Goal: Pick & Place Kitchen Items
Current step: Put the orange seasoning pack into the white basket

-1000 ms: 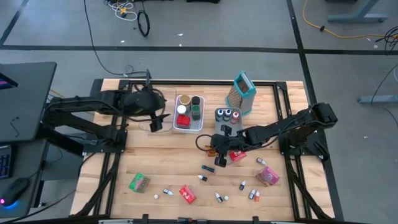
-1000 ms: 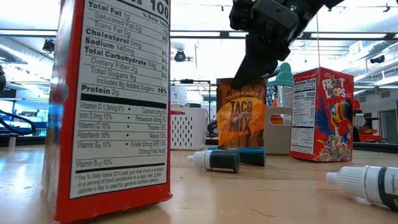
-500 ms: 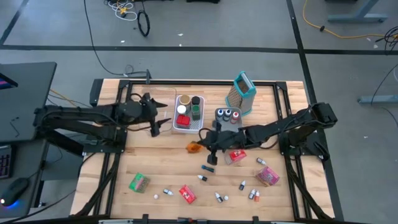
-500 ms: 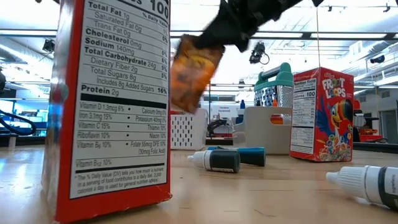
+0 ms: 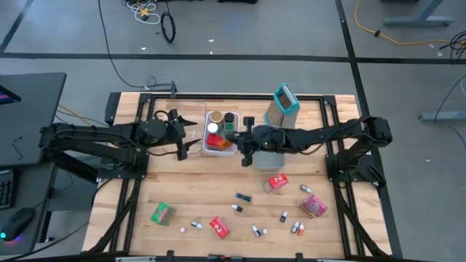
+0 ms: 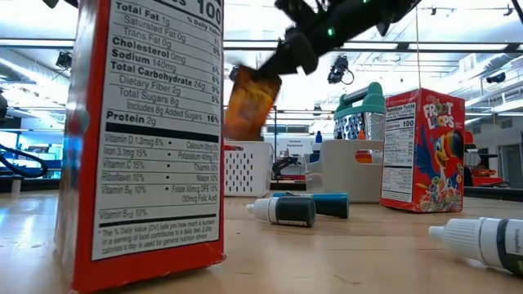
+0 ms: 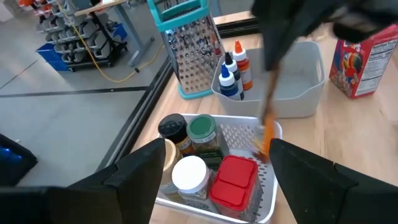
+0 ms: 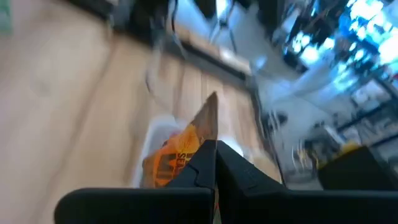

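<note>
My right claw [image 5: 234, 143] is pressed together on the top edge of an orange seasoning packet [image 6: 247, 104], which hangs free below the fingers, well above the table. From above, the packet [image 5: 224, 145] sits over the front right corner of the white bin [image 5: 207, 148]. The right wrist view shows the two dark fingers meeting on the packet's upper seam, with the orange face [image 8: 171, 158] dangling away from them.

Handling, as I judge it: light, flat, soft pouch. It tilts under its own hang in the low view, so it is limp, not stiff. The film is probably a little slick, but the crimped seam gives the pads something to bite. A seam-edge pinch looks like the right hold; gripping the belly would only squash the powder aside. Not fragile. The main risk is swing, or the lower corner catching on the bin wall or on a jar.

Further along, the white bin already holds a red-lidded jar [image 7: 236, 180], a white-lidded jar [image 7: 190, 176], a green-lidded jar [image 7: 201, 129] and a dark-lidded jar [image 7: 171, 127]. The free slot is at the side nearest the packet.

My left claw [image 5: 183, 142] waits just beside the bin's far side, fingers spread, holding nothing.

Beyond: the grey bin [image 7: 298, 81] with small bottles, then the grater [image 5: 283, 106].
</note>
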Tool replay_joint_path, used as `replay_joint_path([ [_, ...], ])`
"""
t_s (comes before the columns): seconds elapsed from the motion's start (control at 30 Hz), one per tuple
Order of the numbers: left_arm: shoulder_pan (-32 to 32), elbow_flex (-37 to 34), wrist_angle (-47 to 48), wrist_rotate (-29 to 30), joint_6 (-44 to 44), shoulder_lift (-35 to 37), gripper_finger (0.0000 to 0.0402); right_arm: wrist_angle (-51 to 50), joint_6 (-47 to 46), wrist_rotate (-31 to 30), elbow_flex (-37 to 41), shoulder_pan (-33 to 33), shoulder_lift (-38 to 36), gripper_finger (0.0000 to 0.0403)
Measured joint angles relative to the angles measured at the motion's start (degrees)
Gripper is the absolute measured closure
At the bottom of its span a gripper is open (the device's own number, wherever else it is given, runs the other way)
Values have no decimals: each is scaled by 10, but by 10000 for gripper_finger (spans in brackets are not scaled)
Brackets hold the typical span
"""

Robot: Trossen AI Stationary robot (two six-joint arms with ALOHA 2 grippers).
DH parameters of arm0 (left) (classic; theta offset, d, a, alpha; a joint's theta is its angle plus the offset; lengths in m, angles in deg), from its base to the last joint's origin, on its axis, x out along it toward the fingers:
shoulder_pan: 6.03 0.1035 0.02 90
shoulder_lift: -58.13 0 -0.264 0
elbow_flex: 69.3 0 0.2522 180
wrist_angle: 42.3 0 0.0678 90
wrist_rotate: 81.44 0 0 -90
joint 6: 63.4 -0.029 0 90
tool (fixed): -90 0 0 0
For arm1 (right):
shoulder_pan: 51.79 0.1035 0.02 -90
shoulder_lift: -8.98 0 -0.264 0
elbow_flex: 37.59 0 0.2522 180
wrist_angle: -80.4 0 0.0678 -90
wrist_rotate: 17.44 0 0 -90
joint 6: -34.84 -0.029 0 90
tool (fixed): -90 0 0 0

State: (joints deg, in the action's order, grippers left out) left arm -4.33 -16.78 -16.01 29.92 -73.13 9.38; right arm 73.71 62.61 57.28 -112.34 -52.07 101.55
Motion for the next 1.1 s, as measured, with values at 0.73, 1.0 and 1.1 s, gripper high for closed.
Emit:
replay_joint_path([
  [0.73,0,0,15,3,11,0,107,-62,401,163,0,-68,0,393],
  [1.0,0,0,26,3,32,-1,107,-17,479,163,0,-69,0,392],
  [1.1,0,-4,27,3,49,0,107,-28,492,164,0,-70,0,392],
])
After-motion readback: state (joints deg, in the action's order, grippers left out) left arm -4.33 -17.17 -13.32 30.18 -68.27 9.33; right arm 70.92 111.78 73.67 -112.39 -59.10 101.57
